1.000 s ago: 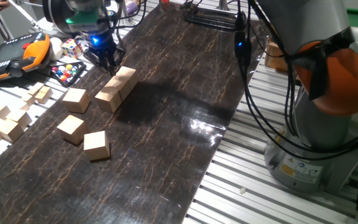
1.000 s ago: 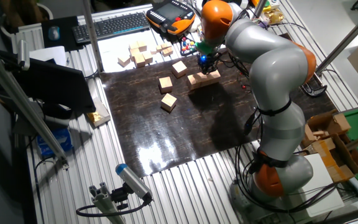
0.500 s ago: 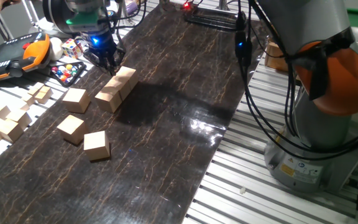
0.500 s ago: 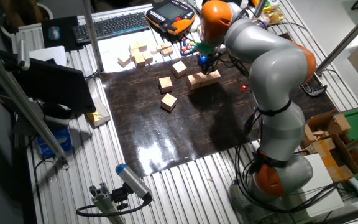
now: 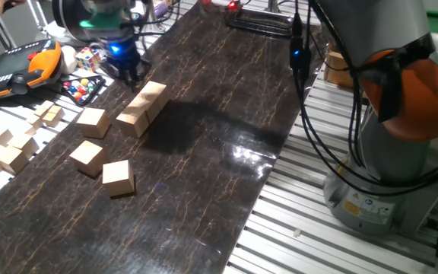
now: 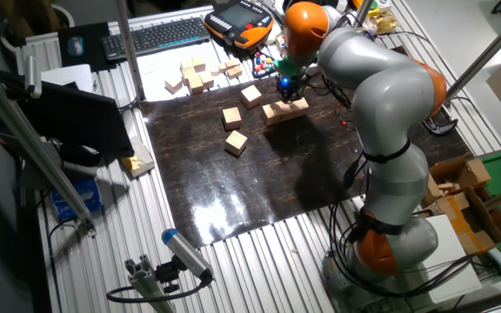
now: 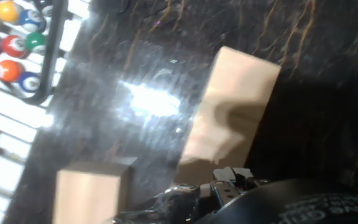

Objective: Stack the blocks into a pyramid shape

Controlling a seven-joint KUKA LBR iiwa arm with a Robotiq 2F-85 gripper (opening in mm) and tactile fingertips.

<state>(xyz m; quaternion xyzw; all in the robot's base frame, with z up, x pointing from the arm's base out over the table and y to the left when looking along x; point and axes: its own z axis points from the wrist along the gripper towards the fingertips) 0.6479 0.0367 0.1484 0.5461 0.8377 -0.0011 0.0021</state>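
Two tan blocks lie end to end as a row (image 5: 143, 108) (image 6: 285, 109) on the dark mat; in the hand view the row (image 7: 235, 106) runs up the middle. Three more blocks lie loose to its left: one (image 5: 93, 122) close by, one (image 5: 87, 157) nearer the front, and one (image 5: 118, 177) nearest the front. In the hand view one block (image 7: 89, 196) shows at the lower left. My gripper (image 5: 130, 76) (image 6: 288, 89) hovers just above the row's far end, fingers shut and holding nothing. No blocks are stacked.
A pile of small pale wooden pieces (image 5: 10, 148) lies left of the mat. A multicoloured puzzle cube (image 5: 87, 58), a rack of billiard balls (image 5: 82, 89) (image 7: 14, 31) and an orange teach pendant (image 5: 17, 67) sit just behind the gripper. The arm's base (image 5: 386, 152) stands at right.
My gripper has stayed above the far end of the row. None of the blocks has moved.
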